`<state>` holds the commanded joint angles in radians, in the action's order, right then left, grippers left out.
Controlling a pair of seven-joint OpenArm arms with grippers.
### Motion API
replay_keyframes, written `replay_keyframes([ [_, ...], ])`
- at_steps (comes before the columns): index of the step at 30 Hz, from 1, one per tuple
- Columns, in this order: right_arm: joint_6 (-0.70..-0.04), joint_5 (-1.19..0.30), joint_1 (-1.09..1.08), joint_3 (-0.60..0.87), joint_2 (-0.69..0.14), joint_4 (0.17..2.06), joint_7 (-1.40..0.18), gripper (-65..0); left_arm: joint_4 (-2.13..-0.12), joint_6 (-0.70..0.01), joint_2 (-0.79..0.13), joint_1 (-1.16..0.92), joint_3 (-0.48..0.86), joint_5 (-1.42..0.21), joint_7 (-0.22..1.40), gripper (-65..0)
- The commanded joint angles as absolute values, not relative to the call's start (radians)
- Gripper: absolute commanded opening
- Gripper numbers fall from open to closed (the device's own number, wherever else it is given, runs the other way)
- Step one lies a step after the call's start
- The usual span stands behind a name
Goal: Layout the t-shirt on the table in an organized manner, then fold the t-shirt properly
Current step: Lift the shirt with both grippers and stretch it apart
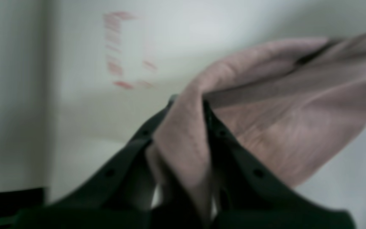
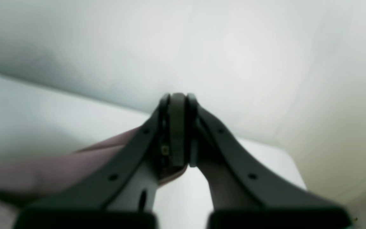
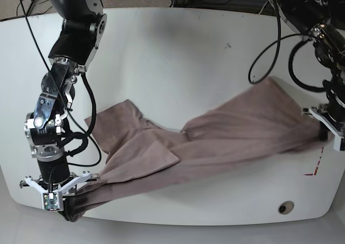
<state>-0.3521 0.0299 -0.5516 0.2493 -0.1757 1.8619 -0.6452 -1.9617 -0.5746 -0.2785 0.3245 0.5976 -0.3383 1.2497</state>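
T-shirt (image 3: pixel 215 141), dusty mauve, stretches across the near half of the white desk (image 3: pixel 178 55), its long axis running from one arm to the other. My left gripper (image 1: pixel 187 101) is clamped on a bunched edge near the red tape rectangle (image 1: pixel 127 51). My right gripper (image 2: pixel 177 105) has its jaws pressed together, pinching cloth at the desk's front corner. Both ends are held, so I judge spreading means pulling apart along that axis.

Soft matt cloth t-shirt (image 3: pixel 226 136), seemingly cotton
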Motion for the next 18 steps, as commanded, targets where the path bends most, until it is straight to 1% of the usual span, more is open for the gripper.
replay_keyframes([
  [5,-0.357,0.03,-0.653,0.249,-0.179,1.868,-0.694,-65.0,-1.962,-0.575,-0.348,0.504,0.598,-0.337,1.314,-64.9],
  [9,-0.357,0.03,-0.717,0.243,-0.216,1.868,-0.708,-65.0,-1.96,-0.575,-0.383,0.627,0.593,-0.337,1.342,-64.7],
  [12,-0.357,0.03,-0.779,0.209,-0.232,1.862,-0.71,-65.0,-1.954,-0.576,-0.407,0.702,0.59,-0.335,1.351,-64.6],
  [18,-0.357,0.03,-0.908,0.139,-0.275,1.822,-0.71,-65.0,-1.929,-0.576,-0.463,0.855,0.504,-0.335,1.351,-64.6],
])
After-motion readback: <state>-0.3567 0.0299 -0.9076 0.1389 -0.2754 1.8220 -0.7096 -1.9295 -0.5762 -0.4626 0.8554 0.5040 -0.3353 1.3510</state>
